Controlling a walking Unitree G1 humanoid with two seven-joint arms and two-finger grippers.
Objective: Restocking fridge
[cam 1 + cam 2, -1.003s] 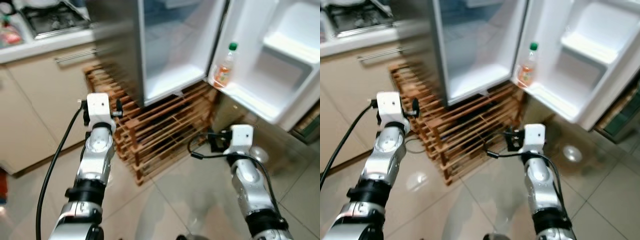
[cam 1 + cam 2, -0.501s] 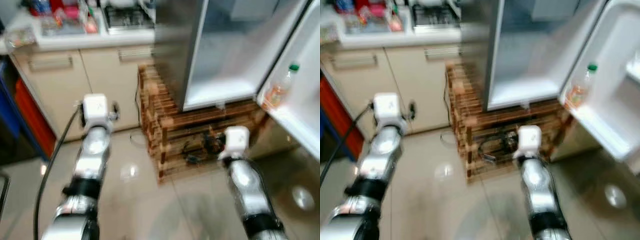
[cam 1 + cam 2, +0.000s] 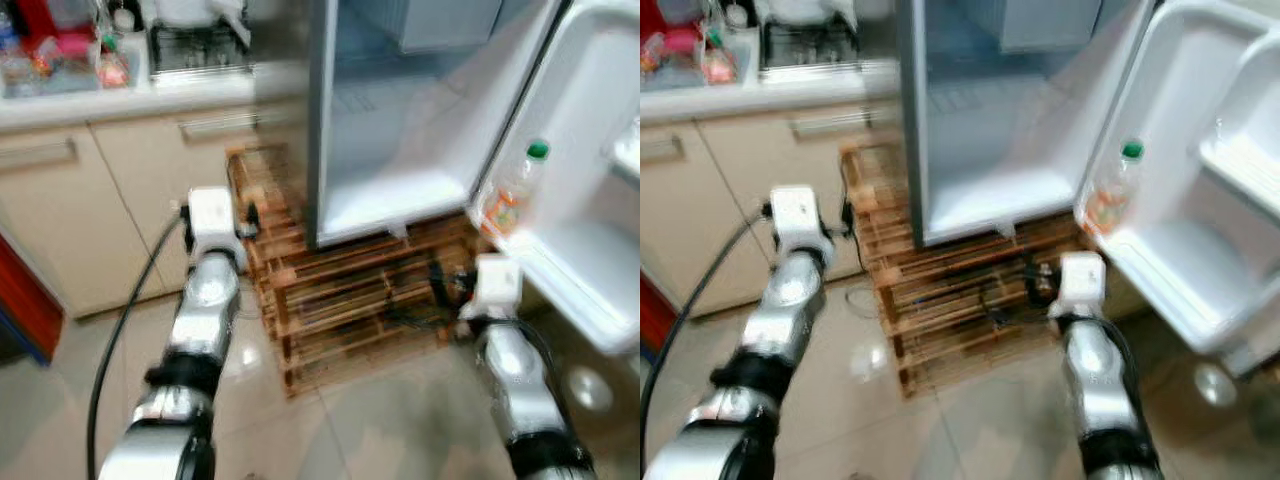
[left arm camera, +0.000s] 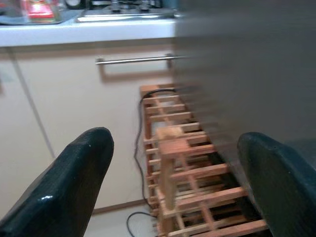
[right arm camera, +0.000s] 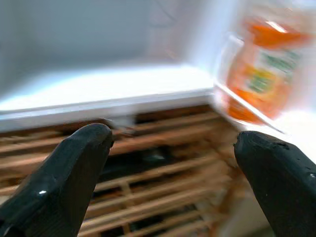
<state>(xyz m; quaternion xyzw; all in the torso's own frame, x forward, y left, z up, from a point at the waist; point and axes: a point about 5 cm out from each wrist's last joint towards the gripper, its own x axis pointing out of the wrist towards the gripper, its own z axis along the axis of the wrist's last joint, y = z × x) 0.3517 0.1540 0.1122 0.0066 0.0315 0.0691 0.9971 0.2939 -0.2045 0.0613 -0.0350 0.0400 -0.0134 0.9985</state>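
Observation:
The fridge point(image 3: 400, 130) stands open on a wooden pallet point(image 3: 340, 290), its lower compartment bare. Its white door point(image 3: 590, 120) swings out to the right. A clear bottle point(image 3: 505, 195) with a green cap and an orange label stands in the door's shelf. Both silver arms are raised before the pallet. In its wrist view my left gripper point(image 4: 173, 148) is open, nothing between its fingers, facing the pallet and a cabinet. My right gripper point(image 5: 173, 143) is open too, aimed at the fridge's bottom edge, with the bottle point(image 5: 261, 74) to one side.
A kitchen counter point(image 3: 100, 95) runs along the left with a stove point(image 3: 200, 50) and several packages on it, over cream cabinets point(image 3: 90, 210). A cable lies by the pallet. A red and blue object point(image 3: 20, 310) sits at the far left. Glossy tiled floor point(image 3: 380, 420) lies below.
The whole picture has swung right and then part way back, so the camera has moved. Both arms hold the same raised pose, and the bottle stays in the door shelf.

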